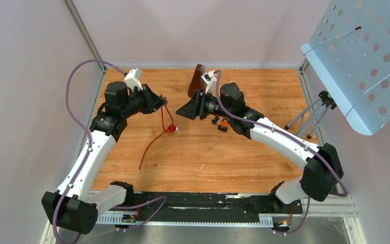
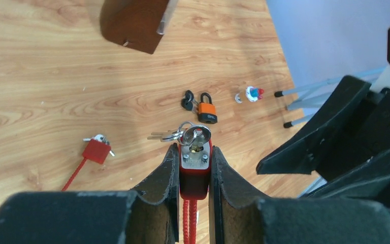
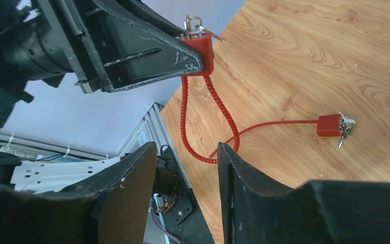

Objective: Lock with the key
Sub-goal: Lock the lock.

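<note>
No writing, number or brand can be read clearly in any of the views. The small orange padlock (image 2: 207, 111) with a black shackle has a dark band along its lower edge, with white lettering too small to read for sure. The silver face plate of the red cable padlock (image 2: 195, 170) shows two screws; any stamp there is too blurred to tell.

Light wood-grain tabletop (image 1: 244, 157), plain pale lilac-grey walls (image 1: 183, 30) on three sides. Silver aluminium corner post (image 1: 83, 33) back left. Pale blue perforated metal panel (image 1: 358, 56) tilted at right, seemingly on a grey-legged tripod stand (image 1: 326, 99). Black strip (image 1: 208, 200) along near edge. Lighting even, soft.
</note>
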Controlling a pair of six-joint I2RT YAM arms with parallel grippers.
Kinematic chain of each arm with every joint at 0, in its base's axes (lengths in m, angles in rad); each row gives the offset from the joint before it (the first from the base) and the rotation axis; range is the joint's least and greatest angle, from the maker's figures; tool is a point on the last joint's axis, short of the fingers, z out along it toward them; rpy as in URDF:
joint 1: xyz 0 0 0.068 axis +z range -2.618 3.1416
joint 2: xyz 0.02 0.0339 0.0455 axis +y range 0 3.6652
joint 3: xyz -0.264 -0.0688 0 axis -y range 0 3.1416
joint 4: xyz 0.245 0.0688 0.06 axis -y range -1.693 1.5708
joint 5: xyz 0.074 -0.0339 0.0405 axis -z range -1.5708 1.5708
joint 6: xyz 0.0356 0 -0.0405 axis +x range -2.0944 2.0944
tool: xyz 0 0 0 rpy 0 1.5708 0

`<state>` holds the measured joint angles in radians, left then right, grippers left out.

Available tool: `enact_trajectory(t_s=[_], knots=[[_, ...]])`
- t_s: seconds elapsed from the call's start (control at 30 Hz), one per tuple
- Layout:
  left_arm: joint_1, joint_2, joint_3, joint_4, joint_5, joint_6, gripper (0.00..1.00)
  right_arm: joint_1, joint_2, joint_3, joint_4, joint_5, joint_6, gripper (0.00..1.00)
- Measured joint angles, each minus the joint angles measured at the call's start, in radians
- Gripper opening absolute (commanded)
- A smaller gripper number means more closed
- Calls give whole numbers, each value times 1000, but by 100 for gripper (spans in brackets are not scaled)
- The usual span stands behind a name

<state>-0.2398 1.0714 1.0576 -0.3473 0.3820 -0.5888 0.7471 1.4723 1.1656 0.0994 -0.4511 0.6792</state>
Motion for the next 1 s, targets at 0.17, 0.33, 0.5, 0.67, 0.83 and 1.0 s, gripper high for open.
enact_trajectory(t_s=[0.17,0.33,0.5,0.67,0.83,1.0], knots=[[0,-1,-5,64,175,114,0,-43,-55,11,-69,-17,3,42],[-1,-18,-37,116,423,284,0,-68,-57,57,-153,-26,15,52],[-1,-22,-41,127,547,391,0,-56,-72,72,-186,-14,53,54],[-1,-22,-41,128,600,460,0,2,-75,139,-259,77,30,41],[-1,-24,-41,112,615,518,0,77,-73,217,-291,157,-18,30],[-1,-30,-41,74,615,551,0,120,-55,264,-308,203,-62,27]])
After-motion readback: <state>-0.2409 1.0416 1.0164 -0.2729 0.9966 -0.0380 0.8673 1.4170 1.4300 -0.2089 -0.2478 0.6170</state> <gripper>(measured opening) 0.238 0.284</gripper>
